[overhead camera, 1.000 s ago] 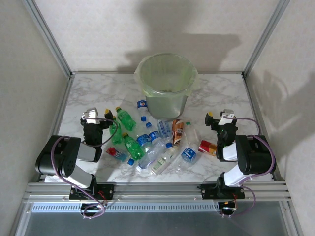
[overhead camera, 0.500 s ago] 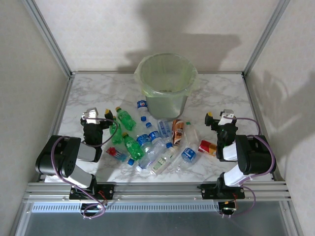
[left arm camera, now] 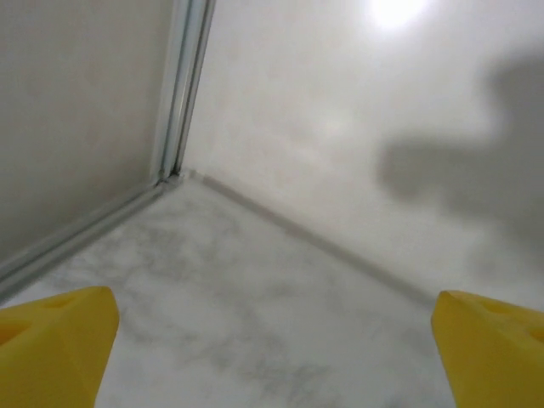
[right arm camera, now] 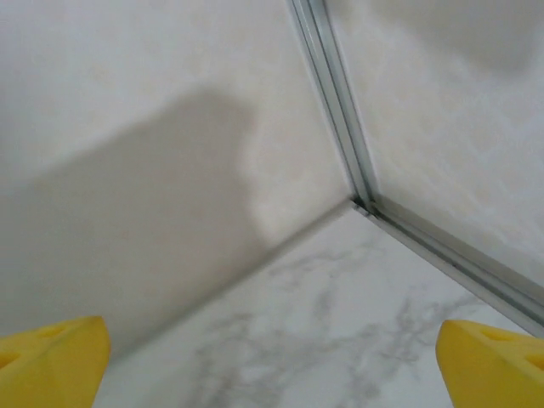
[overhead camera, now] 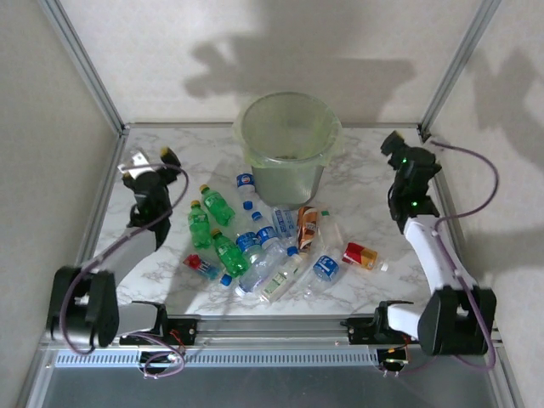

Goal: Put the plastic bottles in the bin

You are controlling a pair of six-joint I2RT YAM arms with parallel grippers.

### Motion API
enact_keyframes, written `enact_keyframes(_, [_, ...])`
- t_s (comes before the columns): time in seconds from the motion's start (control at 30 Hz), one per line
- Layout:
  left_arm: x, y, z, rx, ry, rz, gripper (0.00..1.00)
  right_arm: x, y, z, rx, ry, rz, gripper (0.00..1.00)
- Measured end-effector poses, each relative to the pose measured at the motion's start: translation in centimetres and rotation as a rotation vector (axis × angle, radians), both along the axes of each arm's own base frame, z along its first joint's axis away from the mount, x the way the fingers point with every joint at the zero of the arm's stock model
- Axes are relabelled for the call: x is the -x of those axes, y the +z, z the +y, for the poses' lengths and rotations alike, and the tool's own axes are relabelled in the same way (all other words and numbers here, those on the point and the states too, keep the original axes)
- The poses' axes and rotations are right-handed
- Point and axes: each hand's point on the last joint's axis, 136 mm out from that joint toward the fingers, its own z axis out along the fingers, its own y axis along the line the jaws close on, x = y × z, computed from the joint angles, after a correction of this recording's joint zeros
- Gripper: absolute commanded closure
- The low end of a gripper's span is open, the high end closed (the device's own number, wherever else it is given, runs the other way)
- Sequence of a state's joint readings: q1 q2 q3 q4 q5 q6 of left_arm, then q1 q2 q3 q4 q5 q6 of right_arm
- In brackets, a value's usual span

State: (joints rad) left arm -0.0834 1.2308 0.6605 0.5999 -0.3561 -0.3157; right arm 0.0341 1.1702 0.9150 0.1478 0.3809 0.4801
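Left gripper [overhead camera: 150, 161] and right gripper [overhead camera: 395, 144]: jaws wide apart, empty, facing the back corners. Bottles [overhead camera: 259, 263] lie behind them, toward the bases. The green bottle [overhead camera: 198, 227] is nearest the left gripper, its axis front-to-back.

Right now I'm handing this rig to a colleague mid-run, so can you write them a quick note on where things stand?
Left gripper: open, empty, over the far-left of the table.
Right gripper: open, empty, near the far-right corner.
Bottles: heaped on the table just in front of the bin, a red one apart on the right.
Done: nothing yet; no bottle seen in the bin.
Left: all the bottles.
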Motion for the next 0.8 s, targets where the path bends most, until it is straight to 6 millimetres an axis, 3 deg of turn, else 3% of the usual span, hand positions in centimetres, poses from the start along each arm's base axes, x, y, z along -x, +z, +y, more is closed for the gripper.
enact_keyframes(0.07, [1.2,3.2,-0.3,0.102,-0.015,-0.069,0.12,1.5,-0.7,0.5,-0.06,0.018,0.068,0.13])
enact_keyframes(0.13, [2.5,3.9,-1.5,0.185,-0.053,-0.083,0.12,2.7,-3.7,1.8,-0.094,0.039,0.201,0.14])
enact_keyframes(0.23, [3.5,2.1,-5.8,0.259,-0.176,-0.01,0.13,5.3,-9.7,5.7,-0.087,0.117,0.462,0.06])
enact_keyframes(0.37, [4.8,-2.5,-10.7,0.315,-0.311,0.155,0.16,9.2,-12.8,10.5,-0.027,0.266,0.646,0.06])
enact_keyframes(0.5, [5.8,-5.3,-12.1,0.367,-0.348,0.252,0.16,11.5,-15.4,11.3,-0.025,0.294,0.794,0.07])
enact_keyframes(0.63, [6.1,-5.6,-12.8,0.403,-0.373,0.27,0.16,14.4,-18.2,12.6,-0.017,0.293,0.956,0.07])
enact_keyframes(0.8, [6.2,-5.7,-13.0,0.421,-0.379,0.272,0.16,17.9,-18.6,13.8,-0.063,0.261,1.029,0.07])
